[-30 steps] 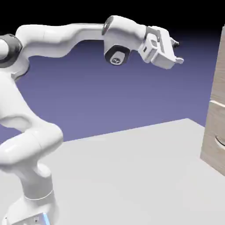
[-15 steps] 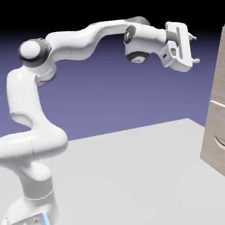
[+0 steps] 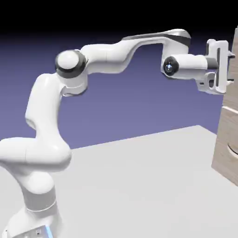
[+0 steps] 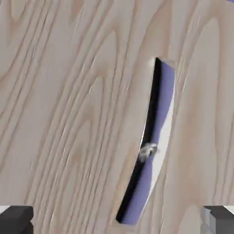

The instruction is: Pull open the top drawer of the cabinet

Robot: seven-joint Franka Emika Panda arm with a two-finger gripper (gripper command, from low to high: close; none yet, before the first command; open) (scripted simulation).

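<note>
white two-finger gripper (image 3: 231, 65) is nearing the pale wood-grain top drawer (image 4: 68, 114)
jaws are standing wide; it needs centring on the thin silvery bar handle (image 4: 153, 137), right of centre in the hand view, before closing.

Arm (image 3: 107, 56): glossy white, grey joint bands, dark strip along upper link, blue-lit spot at wrist end.
Base: small blue glow at bottom edge.
Tool (image 3: 228, 65): white body, dark grey fingertips (image 4: 16, 218) in hand view.
Cabinet (image 3: 228, 139): light beige, wood-grain pattern of wavy tan streaks.
Top drawer (image 4: 68, 114): pale beige grain, brownish swirls.
Handle (image 4: 151, 141): silvery, mirrors blue-violet, dark shadow along one edge, small white glint.
Table (image 3: 139, 186): flat light grey.
Backdrop (image 3: 121, 107): blue-violet, fades to black at top.
</note>
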